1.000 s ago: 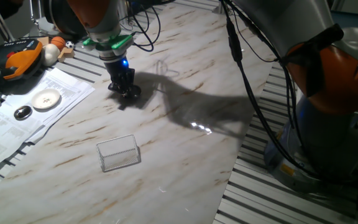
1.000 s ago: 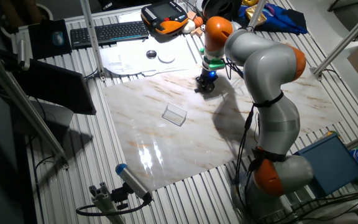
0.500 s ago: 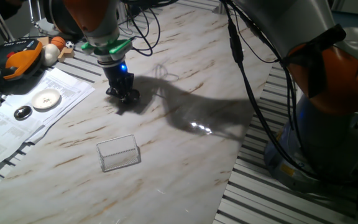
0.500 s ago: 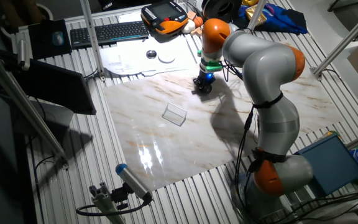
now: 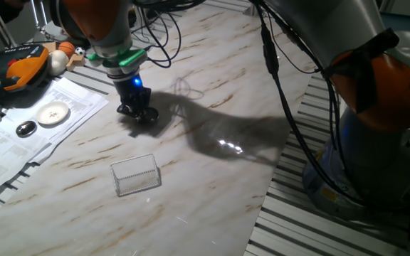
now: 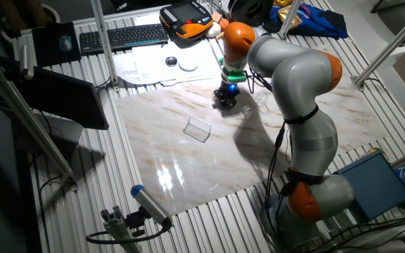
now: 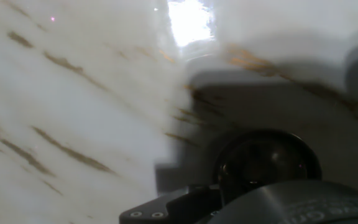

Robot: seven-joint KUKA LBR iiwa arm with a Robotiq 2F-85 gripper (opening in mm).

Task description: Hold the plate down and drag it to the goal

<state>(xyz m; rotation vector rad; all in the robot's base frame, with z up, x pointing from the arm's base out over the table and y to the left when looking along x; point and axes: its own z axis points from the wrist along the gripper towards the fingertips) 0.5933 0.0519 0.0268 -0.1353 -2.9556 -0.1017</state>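
My pincer (image 5: 138,114) is pressed down on the plate (image 7: 267,163), which sits under my fingertips on the marble tabletop (image 5: 212,163), toward the far-left part of the slab in one fixed view; in the fixed views the dish itself is partly hidden beneath the fingers, and the hand view shows its dark round face just beyond my hand; whether my fingers are apart or together I cannot tell, since nothing here shows the gap clearly. The goal (image 5: 136,174) lies at about six o'clock from my pincer in that fixed view, apart from it with bare marble between; in the other fixed view the goal (image 6: 198,128) is at about seven o'clock from my pincer (image 6: 224,99).

To do this drag well, I judge I should keep steady downward pressure so the dish does not slip out from under me, stay flat rather than tipping onto its rim, and steer the path more toward the goal's centre, slowing as I near its pale outline.

Against the picture from a second ago, my pincer has slid to about seven o'clock and slightly nearer the camera; the goal has not moved.
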